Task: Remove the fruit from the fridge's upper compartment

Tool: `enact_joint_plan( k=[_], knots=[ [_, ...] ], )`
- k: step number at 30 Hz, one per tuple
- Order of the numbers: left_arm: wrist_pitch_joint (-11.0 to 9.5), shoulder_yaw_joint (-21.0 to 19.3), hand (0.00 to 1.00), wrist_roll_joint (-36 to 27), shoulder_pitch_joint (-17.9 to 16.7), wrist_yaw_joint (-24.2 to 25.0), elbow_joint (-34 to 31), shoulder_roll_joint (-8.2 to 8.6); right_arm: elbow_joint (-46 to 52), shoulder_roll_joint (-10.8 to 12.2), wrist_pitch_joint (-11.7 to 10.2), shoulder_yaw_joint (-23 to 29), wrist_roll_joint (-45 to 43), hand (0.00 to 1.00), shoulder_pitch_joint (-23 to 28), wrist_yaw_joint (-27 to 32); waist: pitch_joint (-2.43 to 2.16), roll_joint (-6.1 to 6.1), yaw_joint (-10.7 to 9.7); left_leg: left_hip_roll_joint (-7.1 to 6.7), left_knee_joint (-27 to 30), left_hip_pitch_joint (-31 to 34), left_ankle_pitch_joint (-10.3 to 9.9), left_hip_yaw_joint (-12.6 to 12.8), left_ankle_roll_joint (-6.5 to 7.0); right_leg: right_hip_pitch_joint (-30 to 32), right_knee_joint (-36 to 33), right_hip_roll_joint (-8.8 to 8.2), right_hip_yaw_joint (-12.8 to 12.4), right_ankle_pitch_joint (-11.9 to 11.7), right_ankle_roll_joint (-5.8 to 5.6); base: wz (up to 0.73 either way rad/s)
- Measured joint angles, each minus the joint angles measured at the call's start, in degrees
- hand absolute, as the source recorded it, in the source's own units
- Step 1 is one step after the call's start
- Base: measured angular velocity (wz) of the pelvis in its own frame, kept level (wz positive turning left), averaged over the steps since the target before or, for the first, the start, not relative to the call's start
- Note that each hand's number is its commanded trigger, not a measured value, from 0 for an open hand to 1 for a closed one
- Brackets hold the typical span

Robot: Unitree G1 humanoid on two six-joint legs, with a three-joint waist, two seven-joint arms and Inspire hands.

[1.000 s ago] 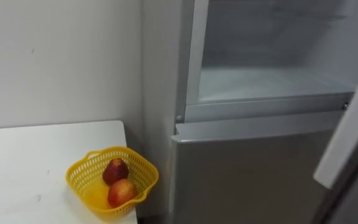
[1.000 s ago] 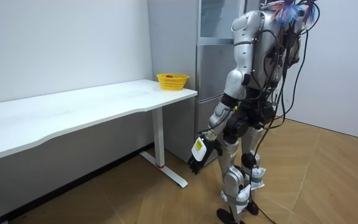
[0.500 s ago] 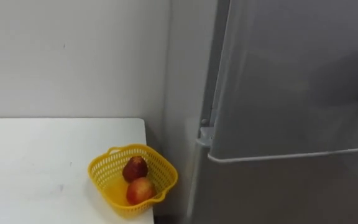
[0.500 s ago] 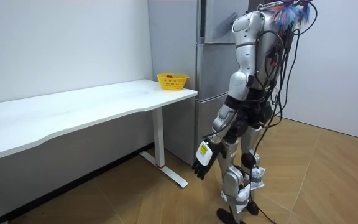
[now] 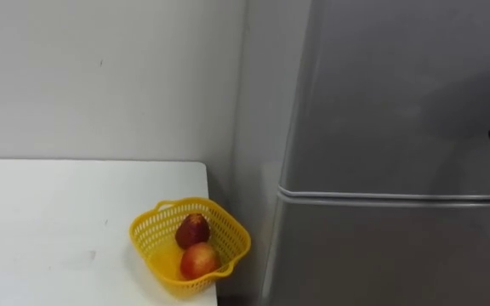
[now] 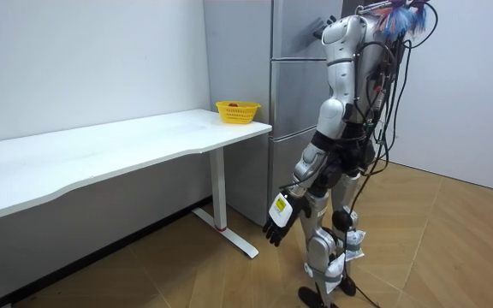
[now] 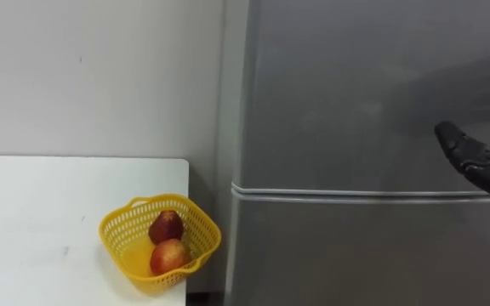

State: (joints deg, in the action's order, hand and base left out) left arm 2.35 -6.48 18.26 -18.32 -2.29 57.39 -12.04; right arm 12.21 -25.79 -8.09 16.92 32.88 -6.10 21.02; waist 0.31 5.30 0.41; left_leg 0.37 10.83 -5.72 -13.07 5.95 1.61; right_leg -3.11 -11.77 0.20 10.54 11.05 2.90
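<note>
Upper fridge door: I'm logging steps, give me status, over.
Right hand open at shut upper door. Left hand open, hanging low. Two fruits in yellow basket on table. Nothing blocking.

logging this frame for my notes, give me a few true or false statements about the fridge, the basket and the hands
1. The upper fridge door is shut. True.
2. The yellow basket holds two red fruits. True.
3. The basket stands on the floor. False: it stands on the white table, at the corner next to the fridge.
4. The right hand holds a fruit. False: it reaches out in front of the fridge door with straight fingers and holds nothing.
5. The left hand hangs low at the robot's side, open and empty. True.
</note>
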Motion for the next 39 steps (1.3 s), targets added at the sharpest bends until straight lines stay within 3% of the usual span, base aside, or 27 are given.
enact_joint_plan(
  k=[20,25,36,37,39],
  knots=[
    [0.19,0.03,0.0,-0.07,-0.25,-0.01,-0.02,0.0,-0.19,0.11,-0.01,0.06,2.14,0.0,0.01,0.12,-0.13,-0.08,-0.32,0.05,0.12,0.16,0.0,-0.04,0.0,-0.04,0.1,-0.03,0.42,-0.09,-0.01,0.0],
    [0.12,0.03,0.0,-0.11,-0.2,-0.85,0.03,0.21,-0.77,0.11,0.0,0.09,2.63,0.0,0.96,0.41,-0.76,-0.96,-0.76,0.11,0.02,-0.05,-0.01,0.09,-0.01,-0.13,0.09,0.2,-0.21,-0.39,-0.06,-0.01],
    [0.23,-0.08,0.0,-0.05,0.01,-0.96,0.0,0.38,-5.5,0.29,-0.08,2.77,-0.15,0.0,5.08,8.74,-0.34,-1.46,-2.09,0.16,-0.12,0.11,-0.01,0.61,0.0,0.14,0.93,0.35,-0.72,-0.43,-0.13,-0.02],
    [0.23,-0.07,0.0,-0.07,0.04,-0.97,0.01,0.4,-7.34,0.62,0.02,2.77,-1.17,0.0,5.68,9.4,-0.57,-1.2,-2.09,0.19,-0.13,0.1,-0.01,0.85,0.0,0.19,0.93,0.38,-0.89,-0.43,-0.13,-0.09],
    [0.28,-0.06,0.0,-0.06,0.08,-0.97,0.12,0.44,-8.68,1.55,0.25,2.79,-1.68,0.0,6.83,10.97,-0.47,-1.19,-2.09,0.2,-0.15,0.09,-0.01,1.01,0.0,0.21,0.98,0.39,-0.98,-0.44,-0.12,-0.03]
  ],
)
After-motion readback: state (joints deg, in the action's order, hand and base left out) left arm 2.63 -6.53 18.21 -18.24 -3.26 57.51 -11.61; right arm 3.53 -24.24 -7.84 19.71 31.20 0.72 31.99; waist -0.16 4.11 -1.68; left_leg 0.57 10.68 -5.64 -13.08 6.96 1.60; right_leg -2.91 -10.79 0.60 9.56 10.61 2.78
